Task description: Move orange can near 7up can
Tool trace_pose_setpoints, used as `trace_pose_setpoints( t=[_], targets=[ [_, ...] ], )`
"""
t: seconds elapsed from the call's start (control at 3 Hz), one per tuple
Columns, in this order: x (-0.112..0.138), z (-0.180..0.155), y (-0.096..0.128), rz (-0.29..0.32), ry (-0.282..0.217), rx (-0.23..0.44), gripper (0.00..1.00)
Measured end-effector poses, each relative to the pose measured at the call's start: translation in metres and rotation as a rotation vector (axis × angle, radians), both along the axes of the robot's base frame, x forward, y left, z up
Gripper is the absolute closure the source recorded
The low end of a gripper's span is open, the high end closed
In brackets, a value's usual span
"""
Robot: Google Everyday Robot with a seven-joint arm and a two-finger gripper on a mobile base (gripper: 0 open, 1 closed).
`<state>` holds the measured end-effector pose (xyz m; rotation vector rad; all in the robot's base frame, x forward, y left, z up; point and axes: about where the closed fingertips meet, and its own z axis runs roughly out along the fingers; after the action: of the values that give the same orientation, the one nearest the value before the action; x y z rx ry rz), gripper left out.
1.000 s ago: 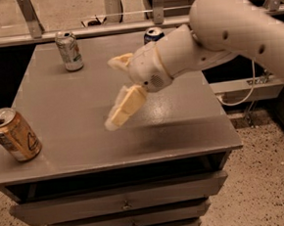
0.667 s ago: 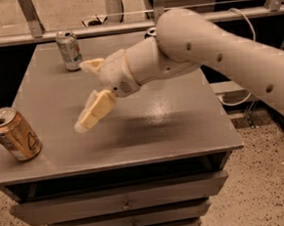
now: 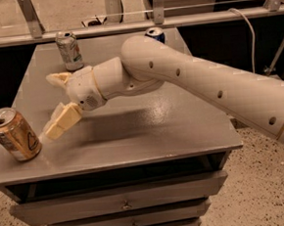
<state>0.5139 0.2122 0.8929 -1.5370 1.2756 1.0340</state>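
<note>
The orange can [image 3: 13, 134] stands upright at the front left corner of the grey table [image 3: 148, 129], with its silver top and pale triangular emblem showing. The 7up can [image 3: 69, 51] stands upright at the back left of the table. My gripper [image 3: 50, 107] is open, above the table just right of the orange can; one finger [image 3: 60, 123] ends close to the can, the other [image 3: 58, 79] points towards the table's left edge. It holds nothing.
A dark blue can [image 3: 154, 34] stands at the table's back edge, partly hidden behind my arm [image 3: 188, 77]. A metal railing [image 3: 135, 23] runs behind the table. Drawers [image 3: 124, 202] are below the tabletop. A white cable [image 3: 248, 28] hangs at the back right.
My gripper and arm have swept left across the table, from its middle to just beside the orange can. The cans have not moved.
</note>
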Motion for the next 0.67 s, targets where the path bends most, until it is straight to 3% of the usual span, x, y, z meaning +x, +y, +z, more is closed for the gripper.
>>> trace_pose_setpoints(
  t=[0.67],
  targets=[
    [-0.028,-0.012,0.029,0.051,0.053,0.067,0.0]
  ],
)
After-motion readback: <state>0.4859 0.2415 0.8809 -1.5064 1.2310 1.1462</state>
